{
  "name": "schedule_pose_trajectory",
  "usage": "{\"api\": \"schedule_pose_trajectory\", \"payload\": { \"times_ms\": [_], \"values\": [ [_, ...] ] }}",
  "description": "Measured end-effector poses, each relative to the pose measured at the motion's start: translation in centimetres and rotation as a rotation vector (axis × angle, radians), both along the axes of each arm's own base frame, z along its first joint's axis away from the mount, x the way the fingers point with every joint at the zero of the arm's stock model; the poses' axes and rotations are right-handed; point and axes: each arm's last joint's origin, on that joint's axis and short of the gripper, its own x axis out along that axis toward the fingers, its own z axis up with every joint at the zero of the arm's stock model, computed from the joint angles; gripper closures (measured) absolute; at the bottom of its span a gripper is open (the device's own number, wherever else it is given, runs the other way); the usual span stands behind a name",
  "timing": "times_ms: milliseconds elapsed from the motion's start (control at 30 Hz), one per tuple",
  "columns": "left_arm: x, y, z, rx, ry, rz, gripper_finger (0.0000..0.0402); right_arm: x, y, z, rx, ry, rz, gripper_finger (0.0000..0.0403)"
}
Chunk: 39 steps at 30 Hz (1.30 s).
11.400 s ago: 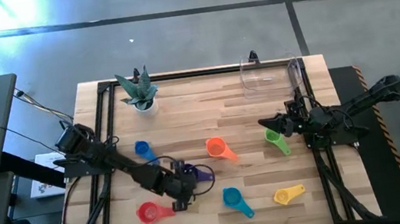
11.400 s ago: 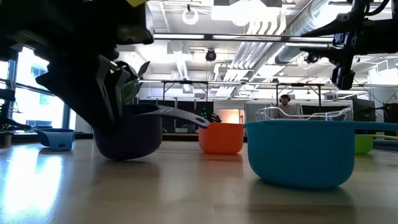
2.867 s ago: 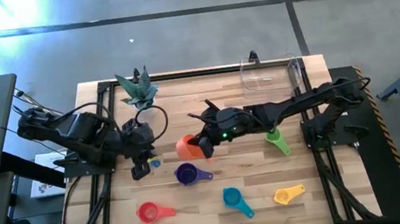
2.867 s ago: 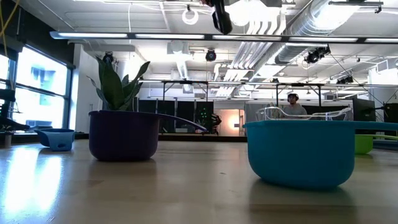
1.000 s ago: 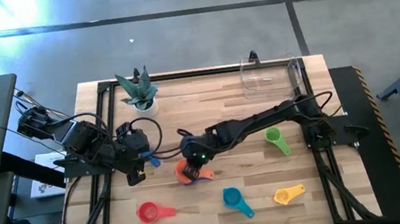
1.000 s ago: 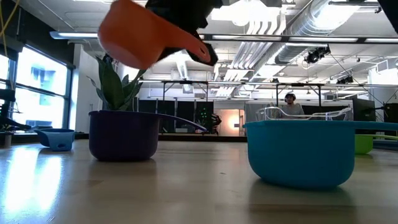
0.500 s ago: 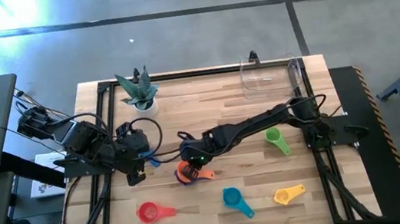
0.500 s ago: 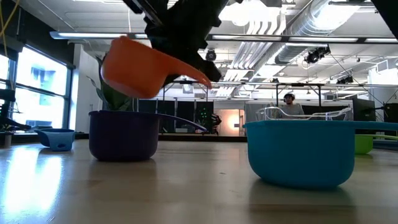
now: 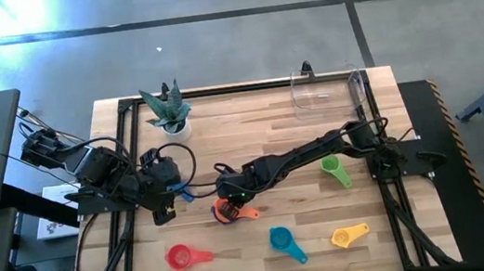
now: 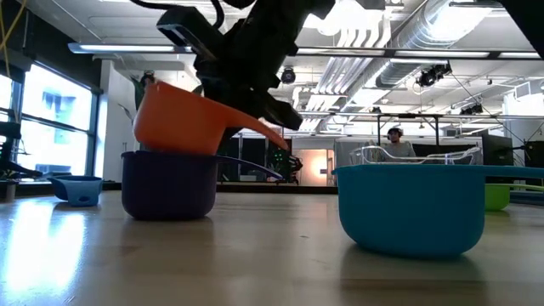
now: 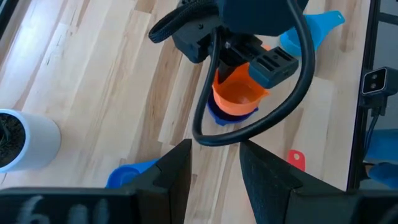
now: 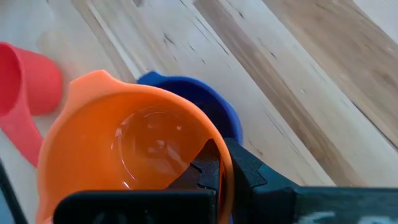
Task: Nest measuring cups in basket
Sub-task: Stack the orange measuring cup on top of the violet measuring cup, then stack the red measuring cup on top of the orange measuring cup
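Right gripper clamps orange cup by its rim, tilted, just above purple cup. Risk: releasing tilted, it cocks instead of nesting. Left gripper nearby, fingers apart.

Plastic cups on a wooden table

We see a table of pale wood strips, smooth with a soft sheen and dark grain streaks. The orange cup looks like glossy plastic, slightly see-through (light glints inside its bowl), and the purple cup under it is duller, smooth plastic. The teal cup has a satin plastic wall. The basket is clear, shiny plastic. The right gripper is matt black, and the pot by the left arm looks smooth and white.
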Motion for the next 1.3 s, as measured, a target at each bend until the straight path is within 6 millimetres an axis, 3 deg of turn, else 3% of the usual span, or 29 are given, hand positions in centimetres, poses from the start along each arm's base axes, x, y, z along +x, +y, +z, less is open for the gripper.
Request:
{"api": "schedule_pose_trajectory", "payload": {
  "times_ms": [667, 900, 1300],
  "values": [
    [0.0, 0.0, 0.0, -0.001, -0.001, 0.0, 0.0275, 0.1, -0.1, -0.3, -0.037, 0.0, -0.01, 0.0334],
    [0.0, 0.0, 0.0, -0.001, -0.001, 0.0, 0.0275, 0.1, -0.1, -0.2, -0.029, -0.006, -0.005, 0.0329],
    [-1.0, -1.9, 0.0, -0.068, 0.006, -0.036, 0.0275, -0.9, 0.1, 3.2, -0.032, -0.063, 0.022, 0.0329]
  ]
}}
